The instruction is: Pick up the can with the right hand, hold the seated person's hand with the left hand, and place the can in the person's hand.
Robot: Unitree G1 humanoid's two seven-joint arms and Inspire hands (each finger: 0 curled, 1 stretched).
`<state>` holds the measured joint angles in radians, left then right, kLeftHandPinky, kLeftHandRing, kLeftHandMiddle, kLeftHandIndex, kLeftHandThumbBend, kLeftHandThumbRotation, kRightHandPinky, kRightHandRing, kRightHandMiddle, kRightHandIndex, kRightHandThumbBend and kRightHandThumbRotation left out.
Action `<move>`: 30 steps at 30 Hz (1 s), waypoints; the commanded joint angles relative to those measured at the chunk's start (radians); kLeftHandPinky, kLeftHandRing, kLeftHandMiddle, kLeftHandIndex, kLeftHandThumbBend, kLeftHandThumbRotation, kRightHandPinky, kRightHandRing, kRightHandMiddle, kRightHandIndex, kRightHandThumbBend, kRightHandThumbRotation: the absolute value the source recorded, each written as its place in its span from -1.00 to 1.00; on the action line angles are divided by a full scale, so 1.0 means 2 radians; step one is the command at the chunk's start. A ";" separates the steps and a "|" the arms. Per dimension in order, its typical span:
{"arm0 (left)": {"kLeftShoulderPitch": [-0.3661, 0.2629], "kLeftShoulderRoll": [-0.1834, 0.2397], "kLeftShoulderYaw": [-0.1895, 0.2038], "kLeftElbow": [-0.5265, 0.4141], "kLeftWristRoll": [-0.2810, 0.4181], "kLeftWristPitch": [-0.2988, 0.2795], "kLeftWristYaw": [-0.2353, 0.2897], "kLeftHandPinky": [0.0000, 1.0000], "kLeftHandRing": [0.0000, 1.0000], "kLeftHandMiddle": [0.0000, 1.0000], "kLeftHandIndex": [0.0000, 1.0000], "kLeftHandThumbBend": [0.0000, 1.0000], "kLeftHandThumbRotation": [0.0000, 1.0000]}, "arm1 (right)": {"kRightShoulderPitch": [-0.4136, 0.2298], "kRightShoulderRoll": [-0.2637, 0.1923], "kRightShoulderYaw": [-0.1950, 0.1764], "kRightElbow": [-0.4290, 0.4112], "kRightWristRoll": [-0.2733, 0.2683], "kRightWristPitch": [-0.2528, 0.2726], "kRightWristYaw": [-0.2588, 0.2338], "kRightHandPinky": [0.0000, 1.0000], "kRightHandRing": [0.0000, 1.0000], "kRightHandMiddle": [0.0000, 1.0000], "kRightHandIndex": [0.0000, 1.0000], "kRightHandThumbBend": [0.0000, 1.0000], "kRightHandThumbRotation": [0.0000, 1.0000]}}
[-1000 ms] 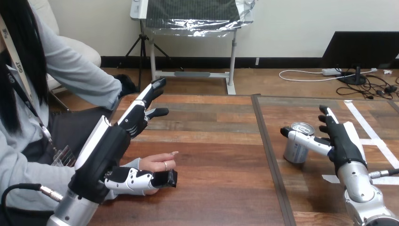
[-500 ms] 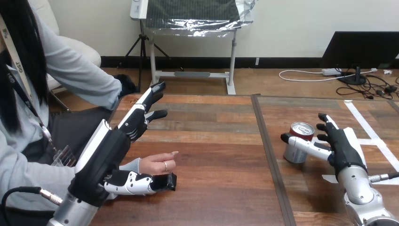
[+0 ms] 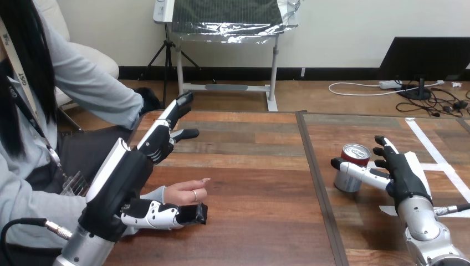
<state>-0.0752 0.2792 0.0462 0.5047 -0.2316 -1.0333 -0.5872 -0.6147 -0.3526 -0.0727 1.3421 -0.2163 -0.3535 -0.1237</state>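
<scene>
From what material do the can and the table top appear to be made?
The can looks like thin metal, probably aluminium: silvery glossy side, red band under a shiny rimmed top. The table looks like wood or a wood-look laminate: brown planks with grain streaks and a dull sheen; I cannot tell which.

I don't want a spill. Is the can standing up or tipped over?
Standing up: the can sits on its base, top facing up.

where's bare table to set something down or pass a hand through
Free: the wide middle of the table, between the person's hand and the can. Crowded: the left hand by the person's hand; the right hand at the can.
</scene>
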 commanded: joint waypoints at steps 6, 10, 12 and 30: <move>-0.007 0.007 -0.007 -0.030 -0.020 0.005 -0.014 0.70 1.00 1.00 0.96 1.00 -0.04 | -0.033 0.005 -0.001 -0.003 0.002 0.004 0.000 0.63 0.77 0.83 0.92 1.00 -0.13; -0.006 0.006 -0.007 -0.030 -0.025 0.005 -0.019 0.71 1.00 1.00 0.96 1.00 -0.07 | -0.033 0.006 0.002 -0.003 0.000 0.006 -0.002 0.61 0.73 0.81 0.91 1.00 -0.11; -0.005 0.005 -0.007 -0.031 -0.026 0.005 -0.020 0.72 1.00 1.00 0.96 1.00 -0.08 | -0.033 0.006 0.001 -0.002 0.000 0.007 -0.002 0.58 0.72 0.80 0.90 1.00 -0.11; 0.006 0.006 -0.002 -0.042 -0.019 0.004 -0.016 0.71 0.99 1.00 0.94 1.00 -0.08 | -0.031 0.013 -0.005 0.000 0.007 0.017 -0.001 0.49 0.66 0.73 0.84 1.00 -0.21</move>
<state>-0.0397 0.2795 0.0441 0.4720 -0.2673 -1.0226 -0.6257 -0.6150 -0.3480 -0.0776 1.3427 -0.2117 -0.3298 -0.1234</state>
